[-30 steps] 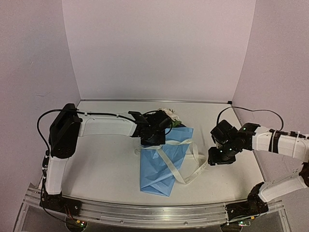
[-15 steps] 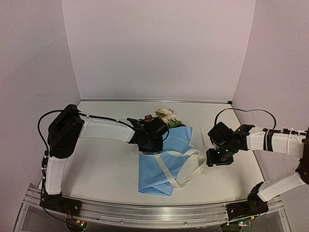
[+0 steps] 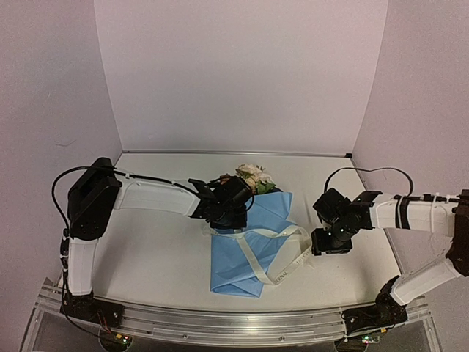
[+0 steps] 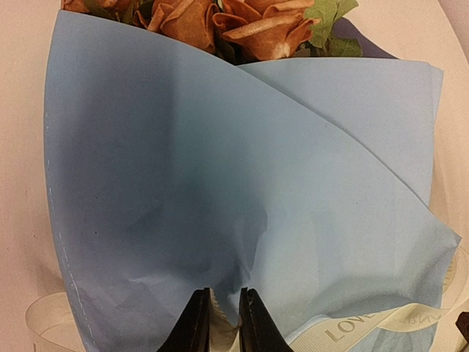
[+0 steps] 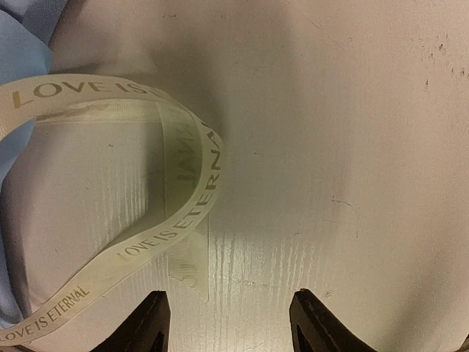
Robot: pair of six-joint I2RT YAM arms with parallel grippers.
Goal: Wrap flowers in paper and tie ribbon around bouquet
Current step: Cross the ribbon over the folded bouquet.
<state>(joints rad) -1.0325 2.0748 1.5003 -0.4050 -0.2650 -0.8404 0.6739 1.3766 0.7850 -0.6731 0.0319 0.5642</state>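
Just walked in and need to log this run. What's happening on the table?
The flowers lie wrapped in the blue paper, with the ribbon looped loosely over it, not tied. The left gripper sits low over the paper, jaws nearly together. The right gripper hangs open above the ribbon's loose end.

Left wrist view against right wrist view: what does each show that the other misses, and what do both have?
Only the left wrist view shows the flowers, rust blooms and green leaves poking from the top of the folded paper, and the left tool, fingers close together over the paper, at the ribbon. Only the right wrist view shows the right tool, open with nothing between its fingers, and the ribbon looped with its full LOVE IS ETERNAL print. Both show ribbon, blue paper and the table.
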